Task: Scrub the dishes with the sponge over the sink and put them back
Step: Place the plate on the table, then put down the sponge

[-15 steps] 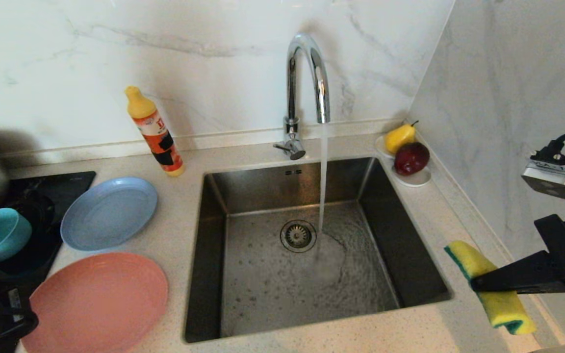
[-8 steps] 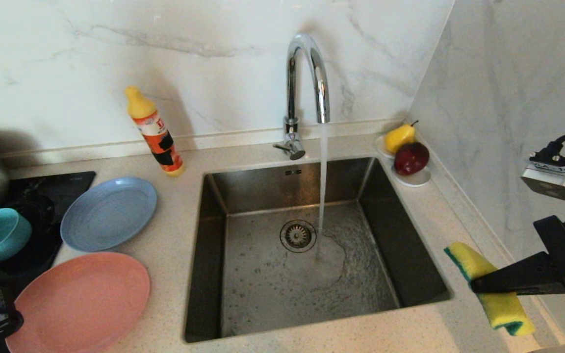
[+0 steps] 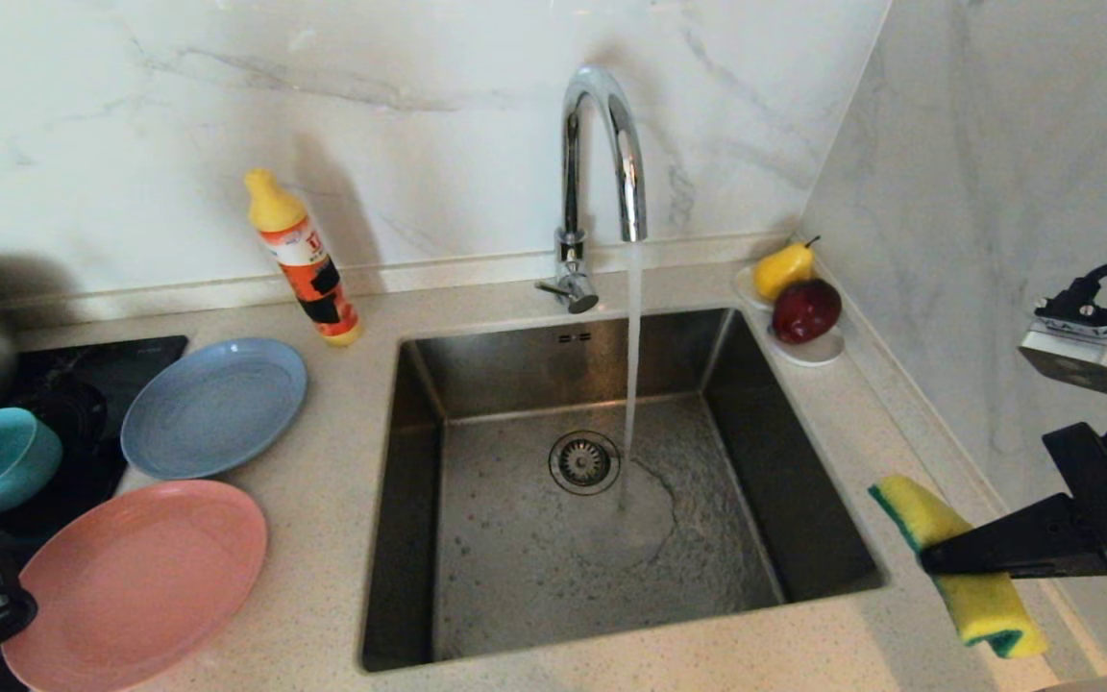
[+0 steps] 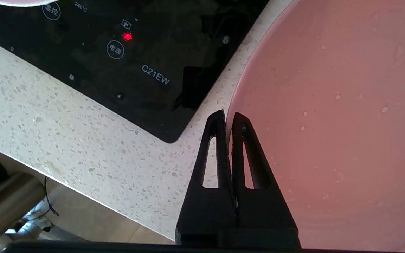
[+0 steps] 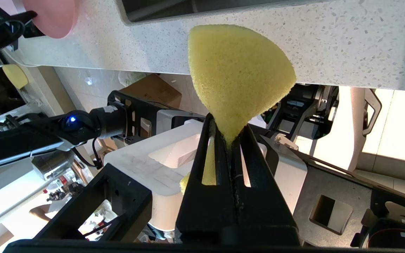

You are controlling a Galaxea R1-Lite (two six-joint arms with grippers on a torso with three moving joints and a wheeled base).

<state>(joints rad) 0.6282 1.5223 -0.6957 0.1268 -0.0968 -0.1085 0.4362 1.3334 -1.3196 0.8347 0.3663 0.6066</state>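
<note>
1. Since a second ago the salmon-pink plate [image 3: 135, 581] has slid left, and the grey-blue plate [image 3: 214, 407] has shifted slightly.
2. The left gripper [image 4: 226, 117] is clamped on the salmon-pink plate's rim at the speckled tabletop's [image 3: 323, 481] left front corner.
3. The right gripper [image 5: 227, 135] pinches the sponge [image 3: 957, 562], right of the sink [image 3: 765, 404].
4. Water runs from the faucet [image 3: 602, 154].
</note>
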